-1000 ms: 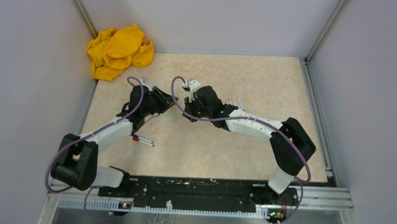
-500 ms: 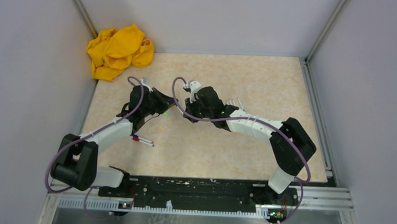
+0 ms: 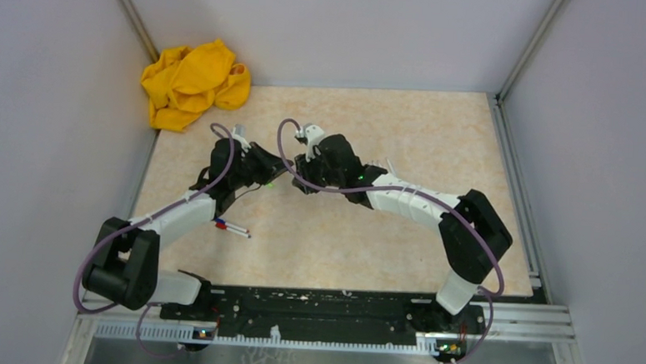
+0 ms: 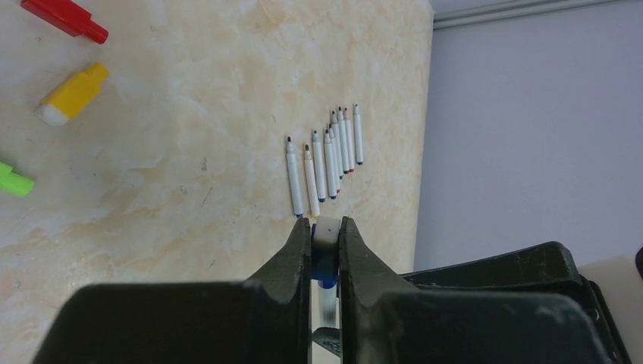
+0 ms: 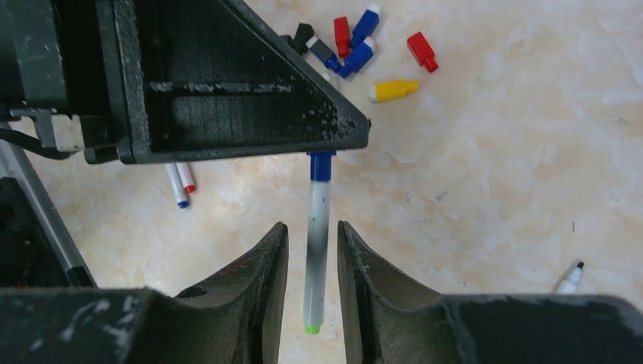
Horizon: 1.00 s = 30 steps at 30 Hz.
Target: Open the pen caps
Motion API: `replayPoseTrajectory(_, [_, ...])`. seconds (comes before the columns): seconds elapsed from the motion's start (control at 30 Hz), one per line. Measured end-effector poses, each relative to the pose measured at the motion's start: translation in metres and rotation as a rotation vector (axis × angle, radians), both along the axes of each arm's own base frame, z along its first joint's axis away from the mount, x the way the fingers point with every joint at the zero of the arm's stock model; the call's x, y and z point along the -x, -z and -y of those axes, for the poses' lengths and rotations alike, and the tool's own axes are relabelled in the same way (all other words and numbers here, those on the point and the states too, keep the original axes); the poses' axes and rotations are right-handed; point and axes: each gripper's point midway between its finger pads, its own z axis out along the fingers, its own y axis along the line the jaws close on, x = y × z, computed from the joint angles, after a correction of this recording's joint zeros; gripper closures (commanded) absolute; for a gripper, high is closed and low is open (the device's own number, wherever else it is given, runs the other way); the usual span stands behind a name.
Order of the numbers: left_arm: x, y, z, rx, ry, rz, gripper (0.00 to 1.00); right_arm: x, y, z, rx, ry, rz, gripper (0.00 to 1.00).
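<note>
The left gripper (image 4: 324, 227) pinches the blue cap (image 5: 321, 165) so the marker barrel (image 5: 315, 265) juts between the spread fingers of the right gripper (image 5: 311, 227), ready for pulling.

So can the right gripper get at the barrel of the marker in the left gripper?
Probably yes: the barrel hangs between the open fingers of the right gripper, nothing blocking, while the left gripper clamps its blue cap.

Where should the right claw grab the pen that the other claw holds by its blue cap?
Probably on the bare white-grey barrel, between the blue cap and the green end. The left gripper clamps the cap, so only the barrel is free. The open right gripper straddles it, one finger per side; closing squarely across should hold.
</note>
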Motion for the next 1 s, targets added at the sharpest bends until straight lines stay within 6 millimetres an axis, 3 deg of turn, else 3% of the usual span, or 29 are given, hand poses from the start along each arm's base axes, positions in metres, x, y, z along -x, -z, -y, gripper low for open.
replayPoseTrajectory(0.2, [0.002,-0.001,0.003,0.010,0.019,-0.002,1.00,-0.006,-0.002,-0.008,-0.007,-0.007,0.001,0.76])
replayPoseTrajectory(0.3, [0.003,-0.002,0.004,0.014,0.025,-0.002,1.00,-0.008,0.003,-0.012,-0.001,-0.012,-0.006,0.98])
replayPoseTrajectory(0.33, [0.003,-0.002,0.004,0.014,0.025,0.000,1.00,-0.009,0.006,-0.012,0.003,-0.014,-0.007,1.00])
replayPoseTrajectory(0.8, [-0.019,0.012,-0.007,-0.064,-0.041,-0.008,1.00,-0.024,0.021,-0.009,-0.016,0.030,0.021,1.00])
replayPoseTrajectory(0.83, [-0.030,0.016,-0.017,-0.086,-0.082,-0.010,1.00,-0.018,0.033,0.000,0.011,0.036,-0.003,1.00])
replayPoseTrajectory(0.9, [-0.059,0.026,-0.055,-0.120,-0.208,-0.027,1.00,-0.007,0.055,0.016,0.064,0.044,-0.048,1.00])
replayPoseTrajectory(1.0, [-0.086,0.039,-0.103,-0.151,-0.339,-0.055,1.00,0.005,0.080,0.033,0.126,0.054,-0.103,1.00])
